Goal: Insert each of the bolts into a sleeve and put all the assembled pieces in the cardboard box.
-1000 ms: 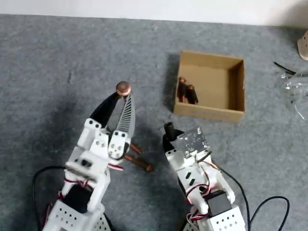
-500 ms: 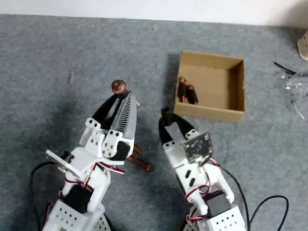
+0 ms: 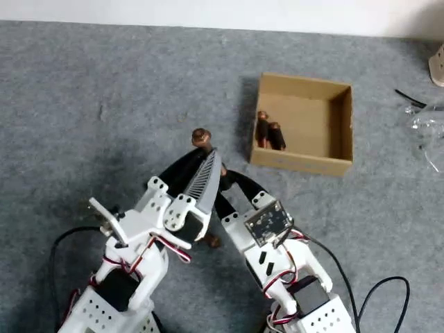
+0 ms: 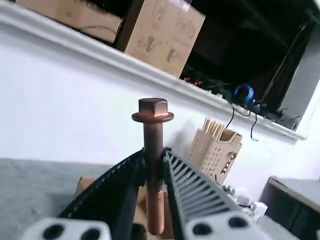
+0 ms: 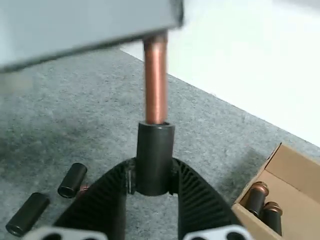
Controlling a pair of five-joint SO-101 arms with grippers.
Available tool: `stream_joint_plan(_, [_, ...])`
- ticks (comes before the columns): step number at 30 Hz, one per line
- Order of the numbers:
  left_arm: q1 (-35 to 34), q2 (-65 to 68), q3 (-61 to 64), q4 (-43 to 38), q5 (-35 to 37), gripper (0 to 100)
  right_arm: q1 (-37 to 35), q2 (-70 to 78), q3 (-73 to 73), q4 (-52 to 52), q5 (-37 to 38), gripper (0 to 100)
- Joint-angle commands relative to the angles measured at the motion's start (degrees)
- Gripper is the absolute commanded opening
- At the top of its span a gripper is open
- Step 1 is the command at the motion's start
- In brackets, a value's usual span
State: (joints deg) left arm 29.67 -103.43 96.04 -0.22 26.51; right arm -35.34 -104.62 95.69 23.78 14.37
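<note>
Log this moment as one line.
left jaws: shut on bolt | right jaws: shut on sleeve | bolt tip at sleeve mouth | cardboard box: two assembled pieces inside

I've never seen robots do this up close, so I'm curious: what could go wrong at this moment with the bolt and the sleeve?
1. The tip of the bolt sits at the mouth of the sleeve; slightly off line, it might catch the rim and jam.
2. The left gripper pinches only the shank, so a push could make the bolt slide.
</note>
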Motion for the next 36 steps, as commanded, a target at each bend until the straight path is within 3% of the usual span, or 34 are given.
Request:
stream_joint_plan(1, [-1.36, -0.84, 1.10, 1.49, 0.00, 1, -0.92, -0.66, 7.43, 0.31, 1.23, 0.5])
stream_joint_plan(7, [-5.49, -0.57, 1.10, 1.58, 0.26, 1, -0.92, -0.66, 7.43, 0.31, 1.23, 0.5])
stream_joint_plan(16, [-3.82, -0.48, 1.10, 6.59, 0.26, 1, -1.10, -0.66, 7.34, 0.48, 1.23, 0.5])
stream_joint_plan(30, [-2.07, -0.40, 1.10, 6.77, 0.53, 1, -3.21, -0.66, 7.52, 0.57, 1.32, 0.5])
stream_joint_plan(36, [-1.45, -0.40, 1.10, 12.66, 6.33, 1, -1.63, -0.75, 7.34, 0.31, 1.32, 0.5])
